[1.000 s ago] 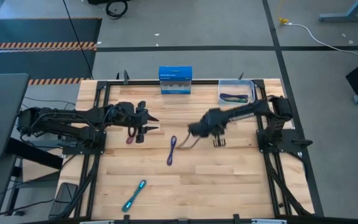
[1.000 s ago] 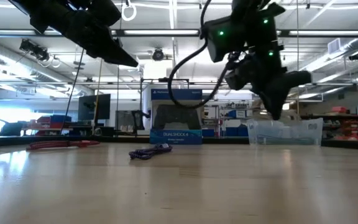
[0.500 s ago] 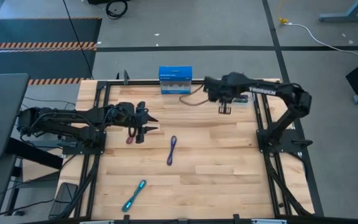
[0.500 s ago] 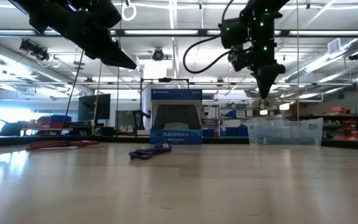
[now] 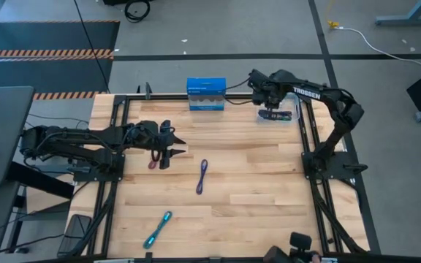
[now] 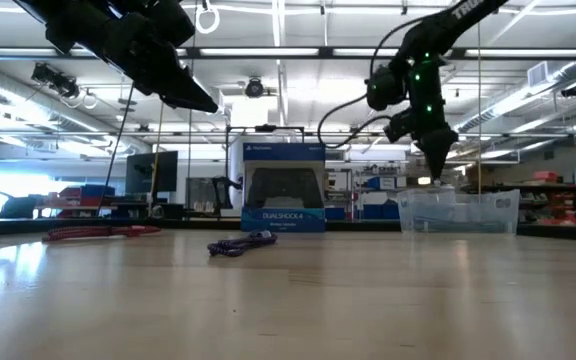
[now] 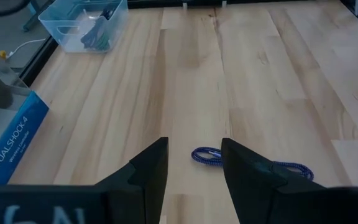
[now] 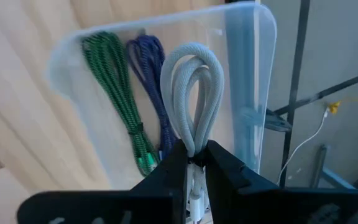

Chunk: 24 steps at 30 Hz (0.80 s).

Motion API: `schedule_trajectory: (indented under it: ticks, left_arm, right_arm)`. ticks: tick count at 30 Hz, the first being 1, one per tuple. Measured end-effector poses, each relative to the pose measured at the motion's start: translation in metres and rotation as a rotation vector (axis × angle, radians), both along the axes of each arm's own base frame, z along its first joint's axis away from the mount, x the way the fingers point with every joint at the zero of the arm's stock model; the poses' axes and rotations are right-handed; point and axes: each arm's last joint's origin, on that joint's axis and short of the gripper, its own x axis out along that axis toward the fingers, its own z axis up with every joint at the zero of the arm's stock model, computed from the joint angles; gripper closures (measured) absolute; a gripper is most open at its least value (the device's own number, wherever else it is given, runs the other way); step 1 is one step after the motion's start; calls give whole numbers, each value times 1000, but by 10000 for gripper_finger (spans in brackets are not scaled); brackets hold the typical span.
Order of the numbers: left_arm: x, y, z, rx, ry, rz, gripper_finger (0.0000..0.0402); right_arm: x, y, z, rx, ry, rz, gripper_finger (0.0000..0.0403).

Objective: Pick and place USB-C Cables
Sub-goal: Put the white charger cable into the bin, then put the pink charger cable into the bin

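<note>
My right gripper (image 5: 274,113) hangs over the clear tray (image 5: 260,109) at the table's far right corner, shut on the white-grey cable bundle (image 8: 191,87). A green cable (image 8: 114,93) and a purple cable (image 8: 148,74) lie in the tray. My left gripper (image 5: 180,145) hovers open, left of the table's middle, above the magenta cable (image 5: 153,162). A second purple cable (image 5: 202,176) lies flat mid-table, also in the left wrist view (image 7: 247,163). The teal cable (image 5: 157,229) lies near the near edge. My right gripper pinches the white-grey bundle between its two fingers at the tied waist (image 8: 191,146) below its loops. The fingers (image 6: 434,160) point down from above the tray. The bundle is lifted clear, its loops (image 8: 191,68) reaching out past the fingertips over the tray.
A blue rectangular box (image 5: 206,93) stands at the far edge, left of the tray. The table's black frame rails (image 5: 307,146) run along both sides. Bare wood lies between the cables and across the table's right half.
My right gripper has carried the white-grey cable from the table's middle toward the far right corner and now stands over the tray, staying shut on the bundle. The left arm has kept still.
</note>
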Motion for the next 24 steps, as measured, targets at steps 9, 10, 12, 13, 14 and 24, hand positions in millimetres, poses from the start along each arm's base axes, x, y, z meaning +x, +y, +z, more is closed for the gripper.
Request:
schedule_trajectory:
  ticks: [9, 10, 12, 13, 14, 24]
  left_arm:
    - [0, -3, 0, 1, 4, -16, 244]
    - [0, -3, 0, 1, 4, -16, 244]
    - [0, -3, 0, 0, 5, -15, 244]
    - [0, -3, -1, -3, 5, -14, 244]
    - [0, -3, -1, -6, 6, -12, 244]
    - [-2, -3, -4, -26, 36, -1, 244]
  right_arm:
    - [-2, -28, -28, 52, -12, -62, 349]
    - [-1, -30, -31, 58, -21, -60, 342]
    - [-1, -34, -35, 73, -44, -61, 323]
    - [-1, -36, -37, 80, -50, -62, 313]
    - [-1, -37, -38, 81, -52, -65, 302]
    - [-8, -39, -26, -50, -15, -154, 218]
